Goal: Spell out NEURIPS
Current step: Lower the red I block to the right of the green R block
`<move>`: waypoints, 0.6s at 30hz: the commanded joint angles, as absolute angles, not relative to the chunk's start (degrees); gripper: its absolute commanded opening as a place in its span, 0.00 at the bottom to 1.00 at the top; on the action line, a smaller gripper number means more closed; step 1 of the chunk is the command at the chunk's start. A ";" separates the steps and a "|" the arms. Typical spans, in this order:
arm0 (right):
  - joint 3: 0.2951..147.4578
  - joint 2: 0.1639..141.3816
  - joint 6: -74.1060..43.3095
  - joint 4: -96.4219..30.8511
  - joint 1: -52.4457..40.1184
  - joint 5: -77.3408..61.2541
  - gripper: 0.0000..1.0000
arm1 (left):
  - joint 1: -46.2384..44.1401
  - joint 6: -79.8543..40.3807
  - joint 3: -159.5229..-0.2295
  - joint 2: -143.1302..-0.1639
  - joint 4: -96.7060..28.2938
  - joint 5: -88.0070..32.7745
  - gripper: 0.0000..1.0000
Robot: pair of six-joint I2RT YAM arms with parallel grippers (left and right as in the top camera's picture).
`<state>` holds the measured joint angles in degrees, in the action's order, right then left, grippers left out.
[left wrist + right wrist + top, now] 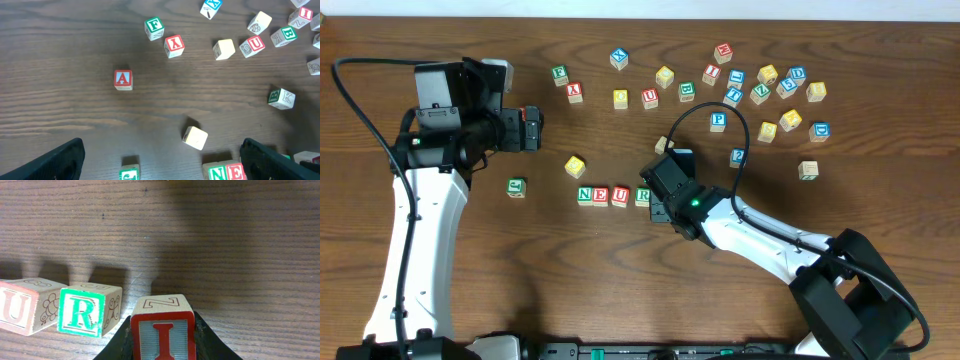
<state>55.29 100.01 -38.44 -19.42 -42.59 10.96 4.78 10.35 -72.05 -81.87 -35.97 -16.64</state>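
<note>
Holding the I (162, 332) just beside R (82, 312) at the right end of the row (610, 195).
We have the right gripper (162, 347) pinched narrowly on the I's two flat sides; the left gripper (534, 128) hangs wide open and empty, well apart. We judge the I light, stiff and smooth, so a square grip on opposite faces suits it, though it could twist. One finger (117, 342) sits in the slim gap beside R, so we risk nudging that edge. Bare table (775, 195) lies open to the right; P (718, 121) lies among loose cubes (665, 76) farther off.
</note>
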 commanded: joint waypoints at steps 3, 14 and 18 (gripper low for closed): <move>54.63 100.47 -39.40 -18.85 -43.20 11.66 0.22 | 4.97 10.26 -73.36 -81.65 -35.99 -17.34 0.98; 54.63 101.91 -39.81 -17.45 -44.21 11.84 0.25 | 4.97 10.26 -73.36 -81.65 -35.99 -17.34 0.98; 54.63 102.78 -39.81 -17.26 -44.21 11.86 0.25 | 4.97 10.26 -73.36 -81.65 -35.99 -17.34 0.98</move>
